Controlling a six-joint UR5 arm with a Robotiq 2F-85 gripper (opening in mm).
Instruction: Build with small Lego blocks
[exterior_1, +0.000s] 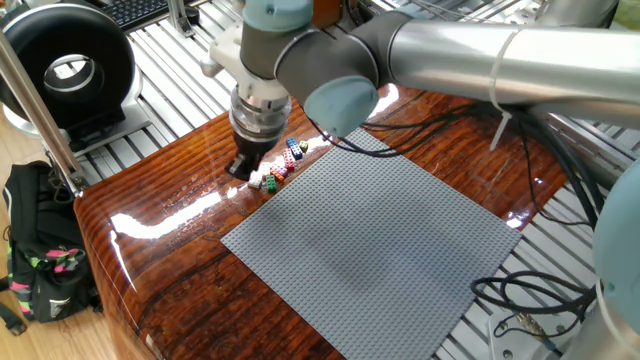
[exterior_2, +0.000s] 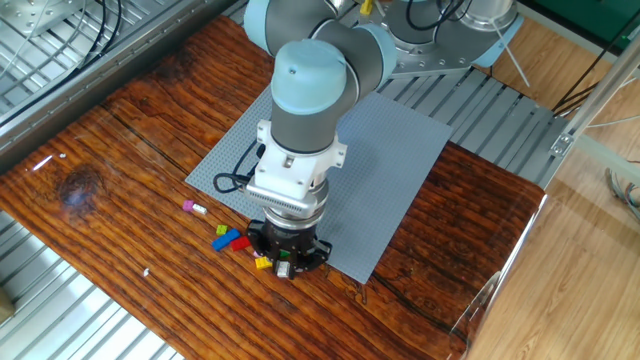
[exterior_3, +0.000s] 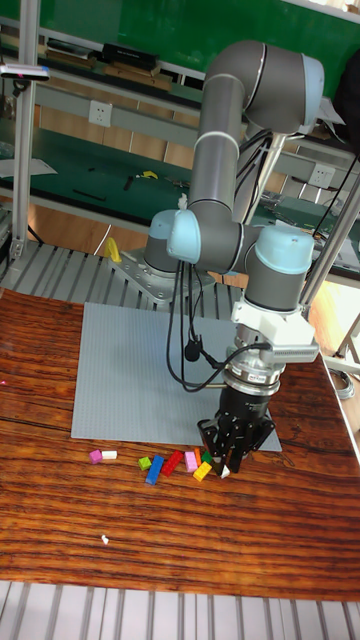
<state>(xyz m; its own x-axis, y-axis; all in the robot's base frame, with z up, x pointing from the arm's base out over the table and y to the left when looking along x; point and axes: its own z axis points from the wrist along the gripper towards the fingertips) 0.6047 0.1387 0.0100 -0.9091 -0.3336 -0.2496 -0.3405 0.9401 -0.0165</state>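
Observation:
The small Lego blocks lie in a loose row on the wood beside the grey baseplate (exterior_1: 370, 240). In the tall fixed view the row shows pink (exterior_3: 96, 456), green (exterior_3: 145, 463), blue (exterior_3: 155, 470), red (exterior_3: 174, 461) and yellow (exterior_3: 202, 471) blocks. My gripper (exterior_3: 228, 460) points down at a slight tilt at the right end of this row. Its tips are at table height, right by a white block (exterior_3: 225, 470) and a green one (exterior_3: 207, 457). The other views show the gripper (exterior_1: 243, 168) (exterior_2: 284, 262) over the same end of the cluster (exterior_1: 272, 177). The jaws stand partly open.
The baseplate (exterior_2: 385, 160) covers the table's middle, its corner just beside the gripper. A pink and white pair (exterior_2: 193, 208) lies apart at the far end of the row. A black drum (exterior_1: 68, 70) and a backpack (exterior_1: 40, 255) stand off the table's left side.

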